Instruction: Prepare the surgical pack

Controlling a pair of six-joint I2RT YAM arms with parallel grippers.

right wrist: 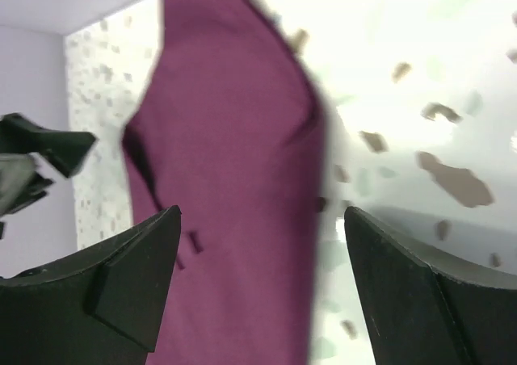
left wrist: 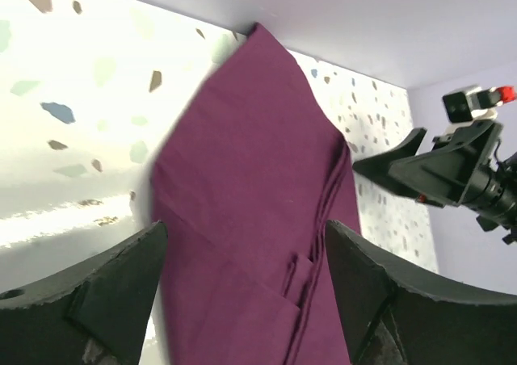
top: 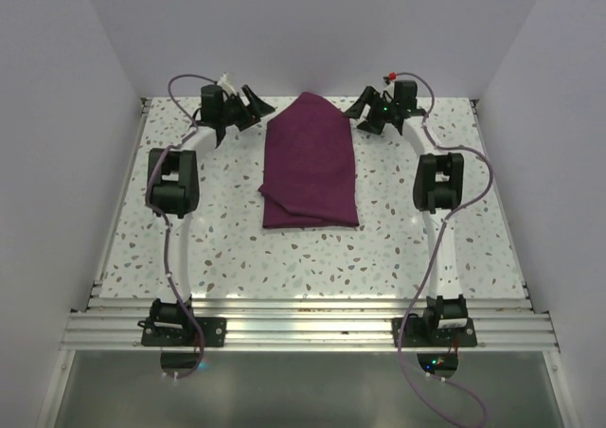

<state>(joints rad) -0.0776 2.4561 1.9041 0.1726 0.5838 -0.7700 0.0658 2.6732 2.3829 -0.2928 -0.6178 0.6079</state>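
Observation:
The surgical pack shows as a folded dark purple cloth (top: 310,163) lying on the speckled table, its far end folded to a point near the back wall. No tray, gauze or instruments show; whether they lie inside the folds is hidden. My left gripper (top: 248,104) hovers at the cloth's far left corner, open and empty, the purple folds (left wrist: 250,220) showing between its fingers. My right gripper (top: 365,108) hovers at the far right corner, open too, above the cloth's edge (right wrist: 234,179). Neither holds the cloth.
The speckled table (top: 218,248) is walled by white panels at the back and both sides. An aluminium rail (top: 303,329) with both arm bases runs along the near edge. From the left wrist, the right gripper (left wrist: 412,167) is seen across the cloth.

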